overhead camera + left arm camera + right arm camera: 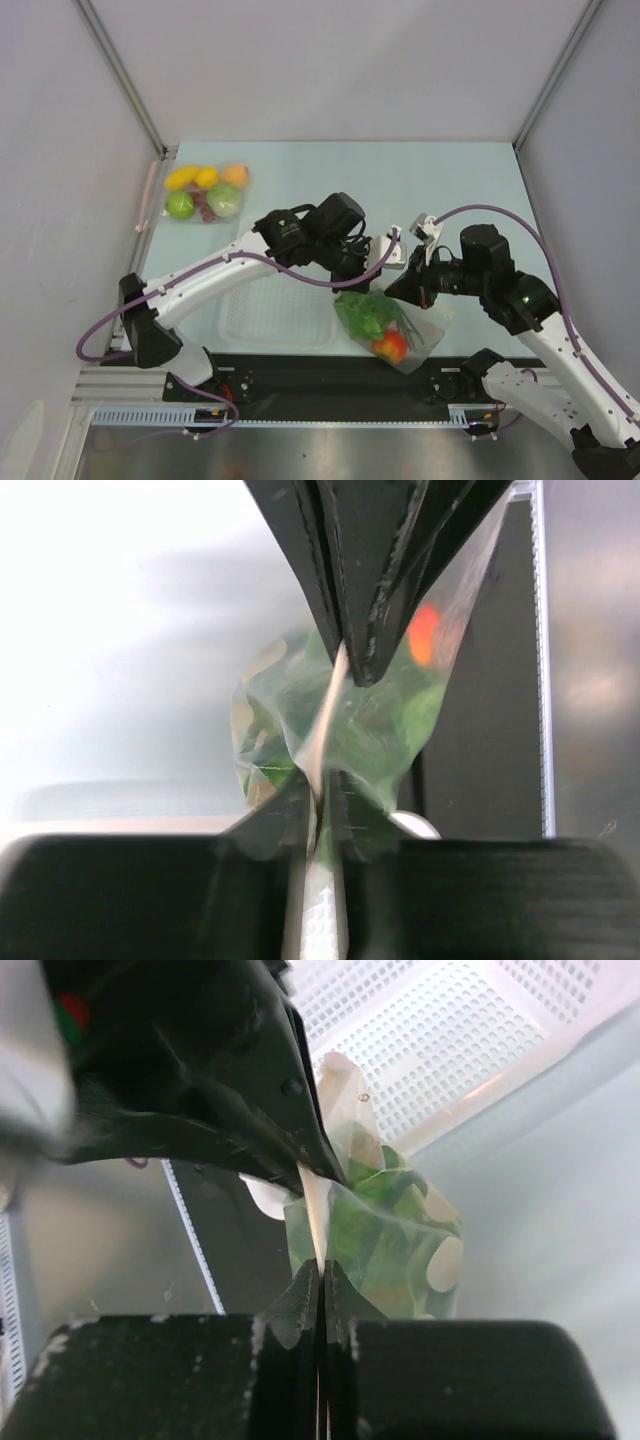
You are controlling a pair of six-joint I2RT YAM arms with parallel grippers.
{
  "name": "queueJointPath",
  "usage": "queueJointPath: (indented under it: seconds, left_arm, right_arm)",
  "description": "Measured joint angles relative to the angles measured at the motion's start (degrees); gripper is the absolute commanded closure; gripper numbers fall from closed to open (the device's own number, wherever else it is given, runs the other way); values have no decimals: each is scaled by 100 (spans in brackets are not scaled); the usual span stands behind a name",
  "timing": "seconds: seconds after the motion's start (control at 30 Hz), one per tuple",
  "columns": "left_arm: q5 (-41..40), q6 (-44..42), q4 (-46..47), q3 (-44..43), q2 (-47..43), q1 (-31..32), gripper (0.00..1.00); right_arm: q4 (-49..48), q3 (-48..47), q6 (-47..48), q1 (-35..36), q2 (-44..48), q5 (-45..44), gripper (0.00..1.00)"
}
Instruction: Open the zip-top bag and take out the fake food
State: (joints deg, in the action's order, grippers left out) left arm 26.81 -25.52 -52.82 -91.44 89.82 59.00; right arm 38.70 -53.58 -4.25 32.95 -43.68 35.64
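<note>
My left gripper [318, 798] is easing open on one side of the zip-top bag's [350, 730] upper edge. My right gripper [320, 1272] is clamped tight on the film facing it, tip to tip with the left, with only a thin fold of plastic between us. The bag hangs below both grippers at the near edge of the worktop [460, 180], its lower corner over the black strip [300, 375] that runs along that edge. I cannot tell whether the corner rests there.

The bag is thin, colourless and crinkled, creased where I grip it. Through it shows the fake food [378, 328]: ruffled green lettuce [362, 315] and, lower down, a smooth red tomato [390, 346].

Just left of the bag sits the white basket [270, 315], shallow, with perforated mesh walls; its right rim is close beside the bag. The worktop is pale and smooth, with open surface far and to the right. Well apart at the far left lies a clear pouch [205, 192] of round yellow, orange and green fruits.
</note>
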Motion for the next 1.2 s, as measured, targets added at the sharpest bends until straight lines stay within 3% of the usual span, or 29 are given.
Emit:
queueJointPath:
  seconds: [0.1, 0.13, 0.33, 0.47, 0.57, 0.87, 1.2]
  left_arm:
    - [-63, 127, 291, 210, -208, -13, 54]
    - [-85, 197, 468, 337, -334, -28, 40]
    - [-120, 772, 1729, 1526, -1434, -483, 21]
    - [0, 1274, 2719, 2529, -2315, -1252, 18]
    - [85, 1550, 3220, 2883, -2559, -1423, 19]
    - [413, 2273, 4540, 4006, -2566, -1652, 19]
    - [761, 2841, 5755, 4168, -2262, -1733, 20]
  right_arm:
    - [0, 26, -4, -2, 2, -87, 100]
    - [11, 46, -2, 0, 2, -122, 100]
    - [22, 120, 85, -111, 46, -326, 100]
    - [-98, 201, 105, -546, 195, -146, 100]
    - [-328, 367, 59, -962, 315, 216, 100]
    - [-866, 599, -212, -1589, 481, 1084, 100]
    - [-1259, 601, -525, -1631, 601, 1648, 100]
